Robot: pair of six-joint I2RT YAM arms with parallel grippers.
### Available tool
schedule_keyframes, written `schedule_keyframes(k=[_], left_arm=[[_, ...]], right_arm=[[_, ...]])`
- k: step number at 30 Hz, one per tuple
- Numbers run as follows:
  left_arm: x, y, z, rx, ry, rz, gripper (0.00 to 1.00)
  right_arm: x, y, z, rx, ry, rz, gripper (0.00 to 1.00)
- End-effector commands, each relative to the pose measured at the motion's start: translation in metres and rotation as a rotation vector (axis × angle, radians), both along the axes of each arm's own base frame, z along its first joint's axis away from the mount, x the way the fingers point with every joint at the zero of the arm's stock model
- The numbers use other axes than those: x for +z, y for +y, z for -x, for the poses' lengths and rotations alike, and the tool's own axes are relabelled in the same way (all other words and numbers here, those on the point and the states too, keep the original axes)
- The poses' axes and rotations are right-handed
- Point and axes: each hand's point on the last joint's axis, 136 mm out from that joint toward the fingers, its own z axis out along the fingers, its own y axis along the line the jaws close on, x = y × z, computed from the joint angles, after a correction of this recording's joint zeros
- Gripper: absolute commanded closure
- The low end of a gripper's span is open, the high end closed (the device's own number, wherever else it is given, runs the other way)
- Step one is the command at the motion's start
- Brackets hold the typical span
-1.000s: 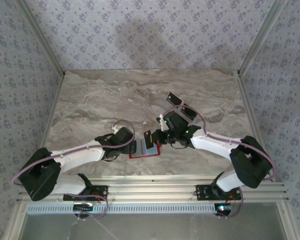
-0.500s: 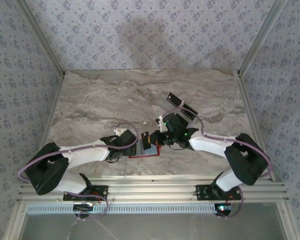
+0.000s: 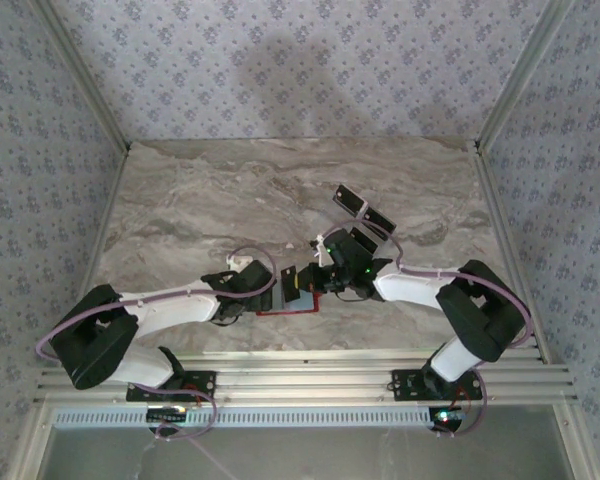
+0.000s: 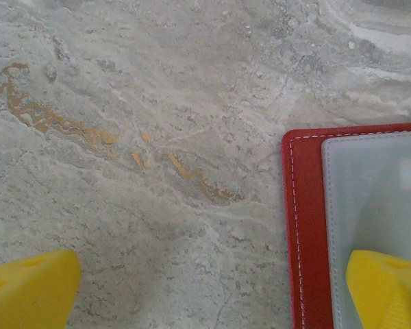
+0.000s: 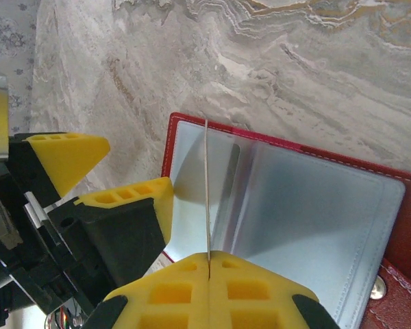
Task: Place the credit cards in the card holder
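Marble table (image 3: 200,190), open card holder (image 5: 315,205), four black cards (image 3: 349,199)

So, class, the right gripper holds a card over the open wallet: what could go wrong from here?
The card, pinched edge-on in the right gripper, could twist or miss a sleeve. The left gripper is open, one finger over the card holder near its edge, so it might slide.
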Motion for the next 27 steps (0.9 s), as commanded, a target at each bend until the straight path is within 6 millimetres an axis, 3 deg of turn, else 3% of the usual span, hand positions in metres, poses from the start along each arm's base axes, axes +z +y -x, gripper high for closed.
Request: schedule_keyframes(k=[1, 27], left_arm=[[-0.009, 0.015, 0.010, 0.012, 0.026, -0.063, 0.00], [-0.011, 0.015, 0.011, 0.011, 0.020, -0.054, 0.00]], right_arm=[[-0.004, 0.001, 0.003, -0.014, 0.021, -0.017, 1.00], [-0.019, -0.004, 0.003, -0.120, 0.044, -0.021, 1.00]])
